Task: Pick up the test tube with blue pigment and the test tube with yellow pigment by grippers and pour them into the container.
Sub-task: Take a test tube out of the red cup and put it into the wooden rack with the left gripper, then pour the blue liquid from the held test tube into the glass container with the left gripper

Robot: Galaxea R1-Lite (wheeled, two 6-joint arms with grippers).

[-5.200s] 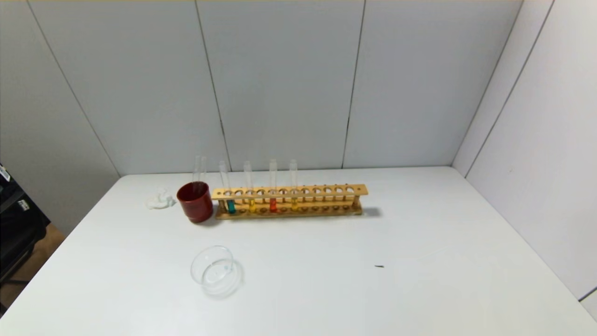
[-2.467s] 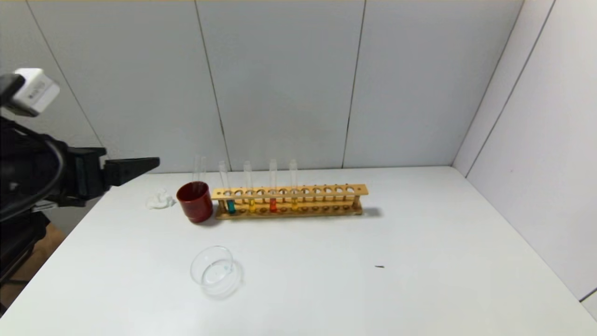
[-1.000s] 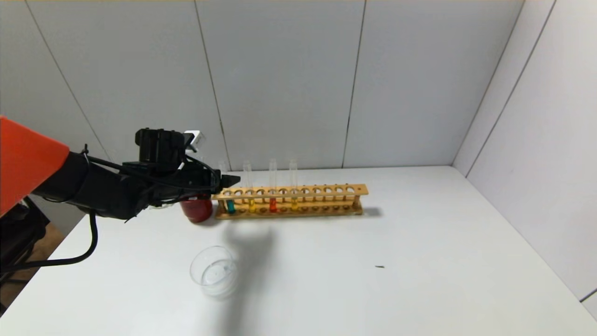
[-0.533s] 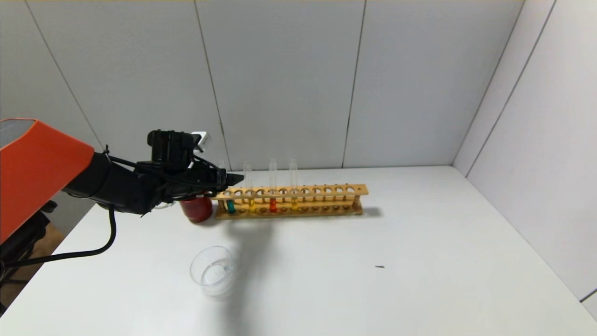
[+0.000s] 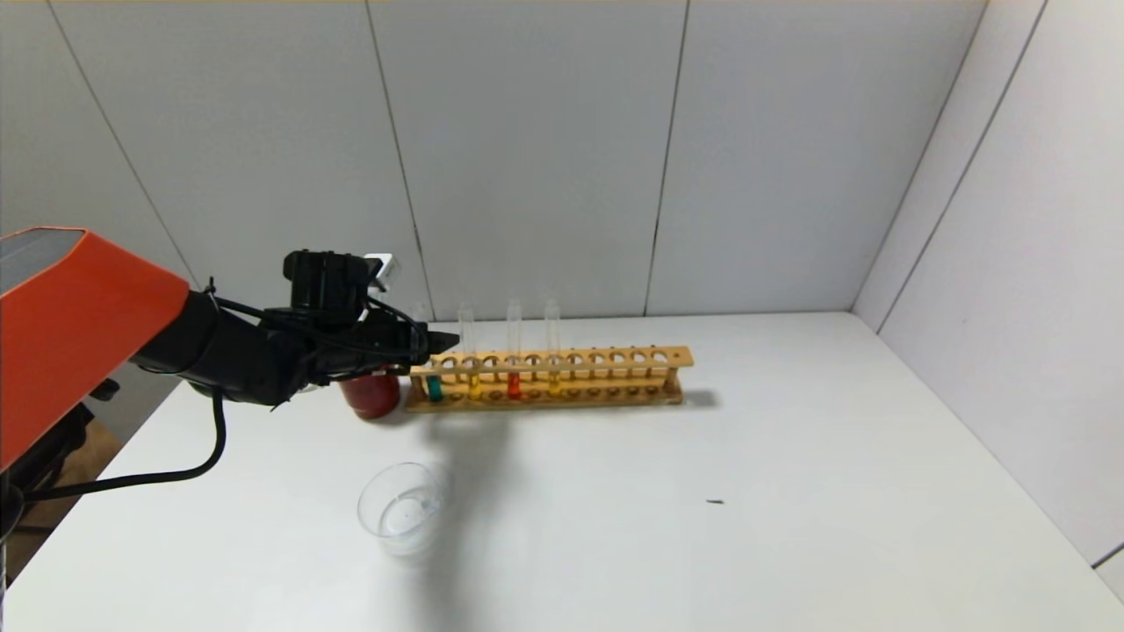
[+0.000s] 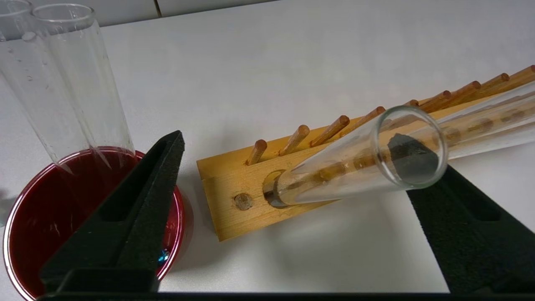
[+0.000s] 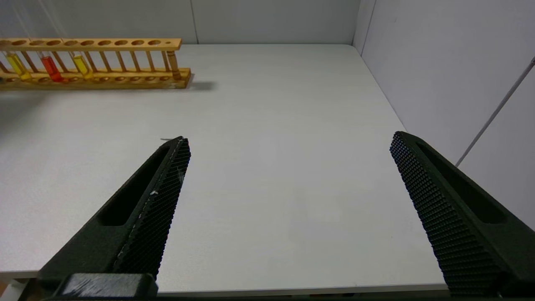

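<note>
The wooden rack [image 5: 615, 358] holds the test tube with blue pigment [image 5: 434, 387] at its left end. Two tubes with yellow liquid [image 5: 474, 386] [image 5: 554, 383] stand further along, a red-orange one [image 5: 514, 385] between them. My left gripper [image 5: 436, 341] is open at the rack's left end. In the left wrist view its fingers [image 6: 142, 200] straddle the end tube's upper part [image 6: 359, 163], whose mouth lies close to the far finger. The container [image 5: 404, 509], a clear dish, sits in front of the rack. My right gripper [image 7: 289, 138] is open over bare table near the front edge.
A dark red cup [image 5: 369, 395] with two empty glass tubes [image 6: 83, 83] stands just left of the rack, right beside my left finger. White crumpled tissue lies behind the arm. Walls close the table at the back and right.
The left arm came in from the left and reached the rack's left end. Now it is holding still there, its fingers still wide apart.
</note>
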